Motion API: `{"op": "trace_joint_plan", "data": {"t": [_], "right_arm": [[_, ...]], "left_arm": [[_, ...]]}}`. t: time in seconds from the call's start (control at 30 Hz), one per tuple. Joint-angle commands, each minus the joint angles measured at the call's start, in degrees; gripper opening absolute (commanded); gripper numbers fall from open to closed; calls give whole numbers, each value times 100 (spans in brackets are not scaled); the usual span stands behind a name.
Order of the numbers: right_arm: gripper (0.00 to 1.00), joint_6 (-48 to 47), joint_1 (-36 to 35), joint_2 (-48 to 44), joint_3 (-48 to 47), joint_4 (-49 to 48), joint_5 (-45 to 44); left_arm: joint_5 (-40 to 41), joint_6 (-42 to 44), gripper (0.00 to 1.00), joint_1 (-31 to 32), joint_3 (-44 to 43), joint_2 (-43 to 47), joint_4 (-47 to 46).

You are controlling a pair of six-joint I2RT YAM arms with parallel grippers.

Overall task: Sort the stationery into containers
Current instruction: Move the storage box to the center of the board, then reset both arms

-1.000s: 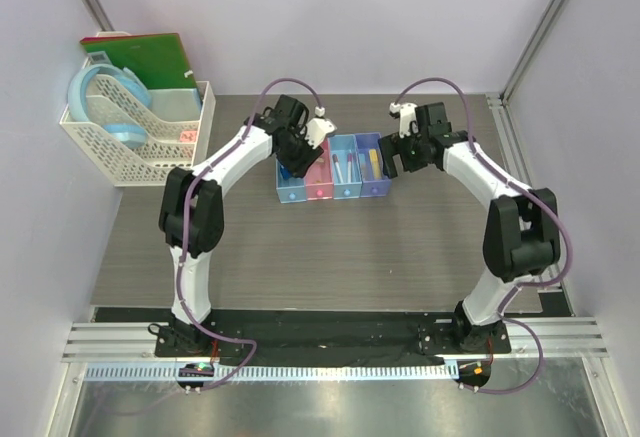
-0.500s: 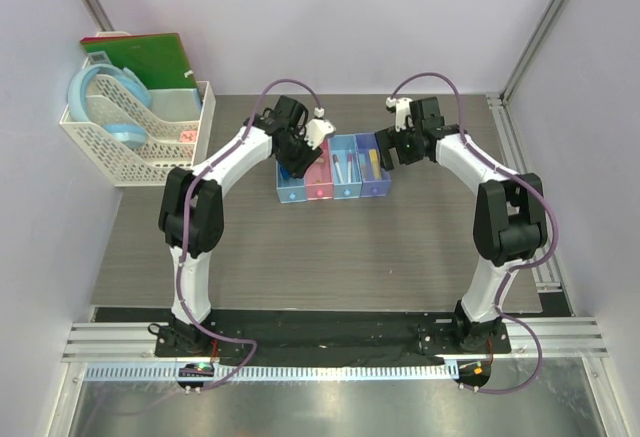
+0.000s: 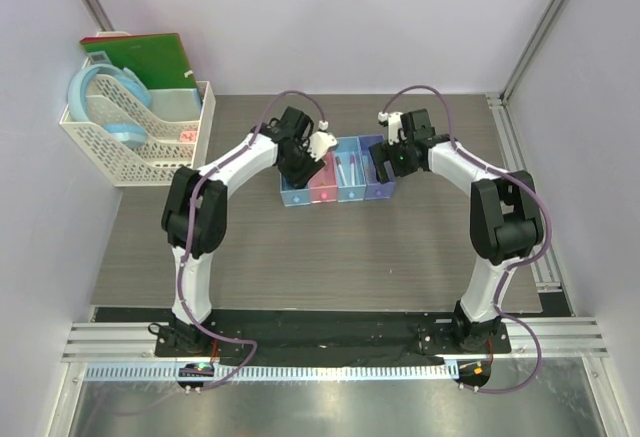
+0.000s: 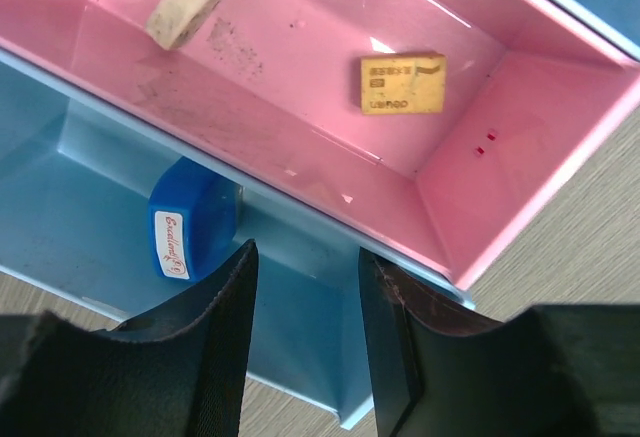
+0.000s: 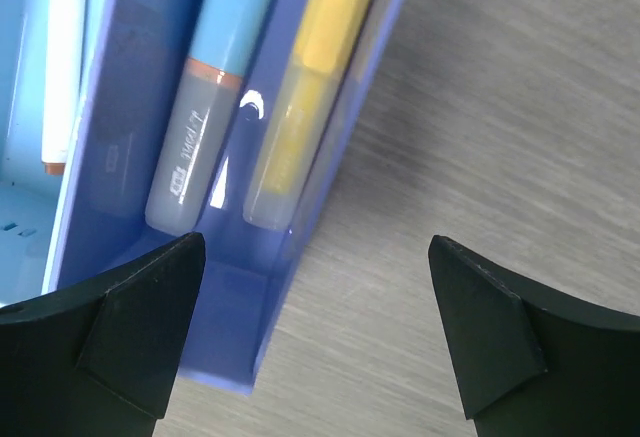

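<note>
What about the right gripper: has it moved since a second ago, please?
Yes. The right gripper has shifted left, away from the table's right edge, and now sits at the purple bin.

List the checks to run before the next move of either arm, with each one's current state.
1. Left gripper empty: ok, fingers open, nothing between them.
2. Right gripper empty: ok, fingers wide apart.
3. Blue cube inside blue bin: ok.
4. Both erasers inside pink bin: ok.
5. Yellow marker inside purple bin: ok.
6. Stray stationery left on the table: cannot tell, partly hidden.
</note>
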State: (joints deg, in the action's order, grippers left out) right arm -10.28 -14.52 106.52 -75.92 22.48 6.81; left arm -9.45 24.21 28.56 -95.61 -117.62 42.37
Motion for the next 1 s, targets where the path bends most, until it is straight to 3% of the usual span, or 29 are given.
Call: {"op": "trace_joint_plan", "data": {"t": [0.0,0.33,0.5,0.63,0.73,0.77,0.83,0.97], "right_arm": [[100,-18,-147,-588,392,-86,-101],[100,-88,-323,-984,658,-77,-460],[100,-237,-323,-1115,325,115,-637],[100,-325,-323,-1282,-133,590,-654],[100,-352,-323,-1642,-388,977,-918],[100,-352,-323,-1756,-406,1082,-909],[100,-378,-314,-2203,-371,1407,-769],[100,-395,-305,-3232,260,1567,-760]], "left_arm": [[-109,-65,46,106,122,134,-133],[-101,-267,45,159,412,415,-308],[13,-425,47,168,9,890,-458],[49,-496,50,168,-642,1127,-72],[136,-575,75,168,-775,1627,-10],[180,-662,96,168,-627,1803,-70],[347,-829,100,159,-328,2452,-246],[735,-1234,100,-77,1241,3893,-878]]}}
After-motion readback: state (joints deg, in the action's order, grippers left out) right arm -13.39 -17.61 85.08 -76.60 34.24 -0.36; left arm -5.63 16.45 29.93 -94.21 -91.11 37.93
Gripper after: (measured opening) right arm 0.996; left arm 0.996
